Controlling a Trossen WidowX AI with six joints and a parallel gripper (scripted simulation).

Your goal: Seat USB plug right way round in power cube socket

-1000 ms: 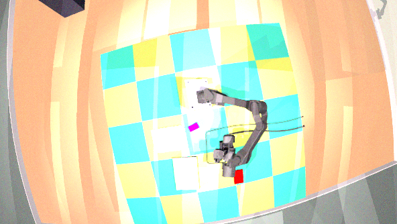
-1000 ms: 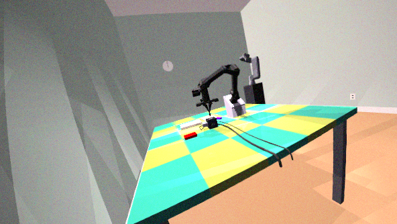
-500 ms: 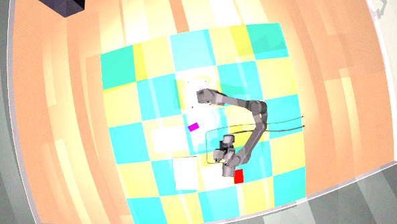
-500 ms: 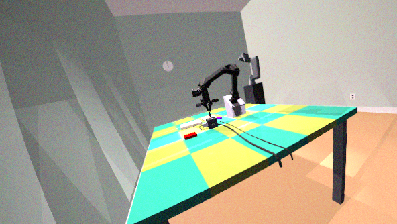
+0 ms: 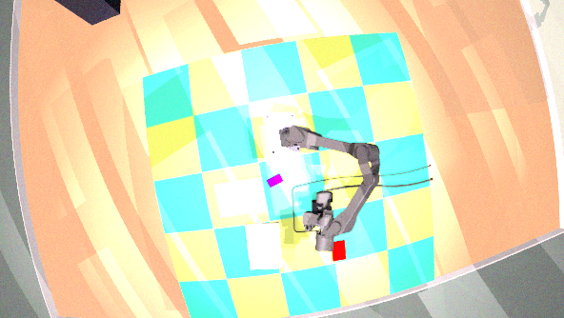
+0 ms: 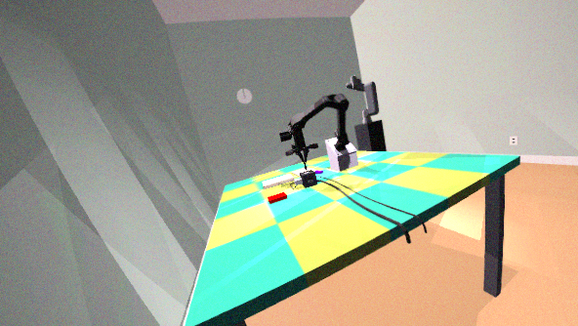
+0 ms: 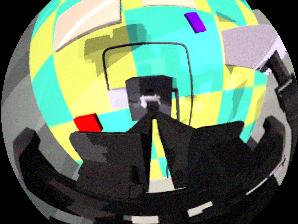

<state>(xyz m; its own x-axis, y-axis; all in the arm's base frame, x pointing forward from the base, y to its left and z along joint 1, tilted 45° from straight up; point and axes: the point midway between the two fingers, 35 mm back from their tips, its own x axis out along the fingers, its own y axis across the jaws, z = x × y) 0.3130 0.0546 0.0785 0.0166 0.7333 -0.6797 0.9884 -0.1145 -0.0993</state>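
The dark power cube (image 6: 309,180) (image 7: 136,88) stands on the checkered table; in the top view the arm covers it. A pale, bright outline shows around the socket on its top in the wrist view. My gripper (image 6: 306,168) (image 7: 153,114) points down at the cube's top. Its fingertips are close together, shut on the USB plug, right over the socket. The plug is small and dark, mostly hidden by the fingertips. How deep it sits and which way round it is cannot be told.
A red block (image 5: 339,250) (image 6: 277,197) (image 7: 88,123) lies near the cube. A purple block (image 5: 274,180) (image 6: 318,172) (image 7: 195,22) and two white slabs (image 5: 242,198) (image 5: 264,247) lie farther off. A small pale block (image 7: 118,99) adjoins the cube. Dark cables (image 6: 361,202) run over the table edge.
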